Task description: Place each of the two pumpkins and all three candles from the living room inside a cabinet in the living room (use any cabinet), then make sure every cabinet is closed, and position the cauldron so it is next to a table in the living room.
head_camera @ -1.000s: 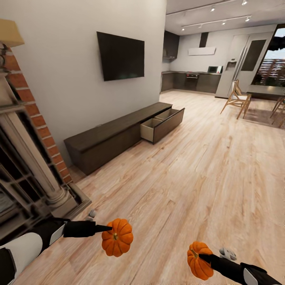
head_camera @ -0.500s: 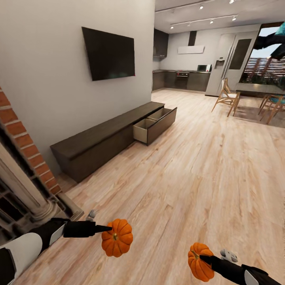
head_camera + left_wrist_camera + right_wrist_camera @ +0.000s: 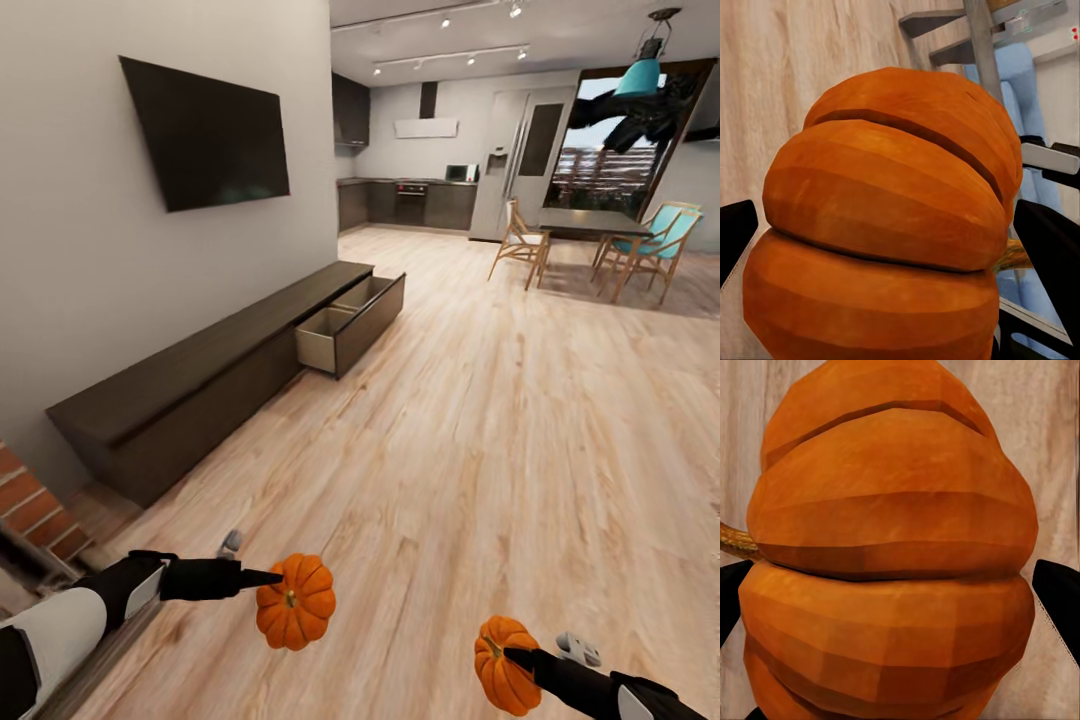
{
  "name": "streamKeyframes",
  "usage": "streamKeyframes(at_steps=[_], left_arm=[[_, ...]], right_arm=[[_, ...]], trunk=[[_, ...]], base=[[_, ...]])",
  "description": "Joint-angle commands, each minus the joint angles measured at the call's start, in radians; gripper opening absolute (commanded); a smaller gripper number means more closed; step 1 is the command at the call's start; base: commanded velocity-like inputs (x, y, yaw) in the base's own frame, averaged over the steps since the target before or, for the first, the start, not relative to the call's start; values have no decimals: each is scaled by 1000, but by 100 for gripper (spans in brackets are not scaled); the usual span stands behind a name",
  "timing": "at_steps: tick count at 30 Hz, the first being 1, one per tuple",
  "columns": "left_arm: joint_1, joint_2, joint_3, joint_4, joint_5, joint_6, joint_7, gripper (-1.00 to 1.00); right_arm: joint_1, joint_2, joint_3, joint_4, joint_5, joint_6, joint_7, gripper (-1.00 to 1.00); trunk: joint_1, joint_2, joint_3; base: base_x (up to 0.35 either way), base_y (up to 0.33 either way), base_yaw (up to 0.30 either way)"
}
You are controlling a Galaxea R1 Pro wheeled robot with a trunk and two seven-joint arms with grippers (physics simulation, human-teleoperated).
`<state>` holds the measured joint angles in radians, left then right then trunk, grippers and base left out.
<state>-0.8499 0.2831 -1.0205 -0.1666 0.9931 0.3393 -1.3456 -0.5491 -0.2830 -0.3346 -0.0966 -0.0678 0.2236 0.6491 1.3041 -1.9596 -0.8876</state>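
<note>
— Pumpkins, both carried: the left gripper (image 3: 262, 577) is clamped on one pumpkin (image 3: 296, 601), the right gripper (image 3: 510, 655) on the other pumpkin (image 3: 503, 659).
— And the cabinet (image 3: 180, 400)?
— Ahead at about eleven o'clock, running lengthwise along the wall. Its open drawer (image 3: 352, 320) sits at the far end, nearer the left arm, I'd judge.

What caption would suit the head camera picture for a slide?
Each gripper, left and right, carries a pumpkin toward the long dark cabinet, one drawer standing open.
</note>
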Motion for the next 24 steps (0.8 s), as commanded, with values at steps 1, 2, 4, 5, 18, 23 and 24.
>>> streamKeyframes(at_steps=[1, 2, 4, 5, 18, 23, 24], left_arm=[[0, 0, 8, -1, 1, 0, 0, -100], [0, -1, 8, -1, 1, 0, 0, -100], [0, -1, 7, -1, 1, 0, 0, -100], [0, 0, 7, -1, 1, 0, 0, -100], [0, -1, 5, 0, 0, -1, 1, -100], [0, -3, 4, -1, 0, -2, 2, -100], [0, -4, 4, 0, -1, -2, 3, -100]], right_arm=[[0, 0, -1, 0, -1, 0, 0, -100], [0, 0, -1, 0, -1, 0, 0, -100], [0, 2, -1, 0, -1, 0, 0, -100], [0, 3, -1, 0, -1, 0, 0, -100], [0, 4, -1, 2, -1, -7, -2, -100], [0, 4, -1, 13, -1, -14, -1, -100], [0, 4, -1, 13, -1, -14, -1, -100]], trunk=[[0, 0, 0], [0, 0, 1], [0, 0, 2], [0, 0, 2], [0, 0, 7], [0, 0, 10], [0, 0, 10]], base=[[316, 79, -281], [317, 77, -281], [318, 54, -281], [319, 25, -281], [321, 3, -281], [327, 0, -281], [329, 0, -281]])
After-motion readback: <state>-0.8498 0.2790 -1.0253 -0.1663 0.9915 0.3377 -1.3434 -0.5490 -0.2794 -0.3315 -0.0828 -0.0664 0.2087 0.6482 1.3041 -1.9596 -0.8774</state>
